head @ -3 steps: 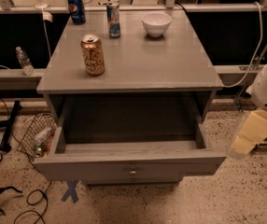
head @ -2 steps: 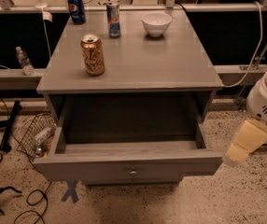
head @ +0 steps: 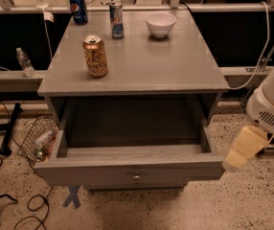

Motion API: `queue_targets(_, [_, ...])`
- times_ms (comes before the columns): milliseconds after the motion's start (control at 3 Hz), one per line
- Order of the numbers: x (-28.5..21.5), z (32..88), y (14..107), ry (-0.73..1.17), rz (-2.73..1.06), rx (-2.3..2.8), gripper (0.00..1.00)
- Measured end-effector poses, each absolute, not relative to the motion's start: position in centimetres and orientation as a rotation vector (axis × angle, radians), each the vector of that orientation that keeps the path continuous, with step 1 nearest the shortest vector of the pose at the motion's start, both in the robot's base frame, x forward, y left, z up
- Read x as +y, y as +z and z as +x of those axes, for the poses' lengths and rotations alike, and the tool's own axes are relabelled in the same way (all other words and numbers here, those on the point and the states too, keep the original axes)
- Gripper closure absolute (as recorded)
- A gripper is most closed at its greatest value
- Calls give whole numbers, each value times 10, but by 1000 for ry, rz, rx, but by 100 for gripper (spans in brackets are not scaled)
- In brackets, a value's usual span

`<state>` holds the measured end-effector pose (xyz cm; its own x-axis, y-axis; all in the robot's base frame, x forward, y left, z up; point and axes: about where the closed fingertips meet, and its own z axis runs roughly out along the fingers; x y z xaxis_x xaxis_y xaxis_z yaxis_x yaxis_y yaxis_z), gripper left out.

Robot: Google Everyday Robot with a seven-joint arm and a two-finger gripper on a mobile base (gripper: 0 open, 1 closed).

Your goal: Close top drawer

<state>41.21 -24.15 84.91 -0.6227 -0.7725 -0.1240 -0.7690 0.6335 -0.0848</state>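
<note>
Hovering gripper (head: 240, 151) at lower right, just beside the right front corner of the open top drawer (head: 103, 169); contact unclear, and I can't tell whether the gripper is released or clenched.

Top drawer sits lower centre, pulled well out of the cabinet (head: 175, 71), knob (head: 136, 178) mid-front facing the bottom edge. White arm housing (head: 271, 104) is above the gripper at the right edge. Cabinet top carries an orange can (head: 95, 56) left of centre, a blue can (head: 78, 7) and a slim can (head: 116, 19) at upper left, and a white bowl (head: 160, 24) at top centre, all upright and apart. Bottle (head: 24, 62) stands on the ledge at left, wire basket (head: 36, 138) on the floor at lower left just beside the drawer, blue tape X (head: 73, 196) on the floor below the drawer front.
</note>
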Motion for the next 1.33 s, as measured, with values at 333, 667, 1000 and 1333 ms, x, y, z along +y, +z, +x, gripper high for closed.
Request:
queue_targets(333, [-234, 422, 801, -29, -1219, 2848, 0])
queue_targets(667, [-225, 427, 754, -10, -1060, 2996, 0])
queue_targets(1000, [-230, 424, 732, -42, -859, 3083, 0])
queue_targets(1333, [-234, 415, 718, -46, -739, 3142, 0])
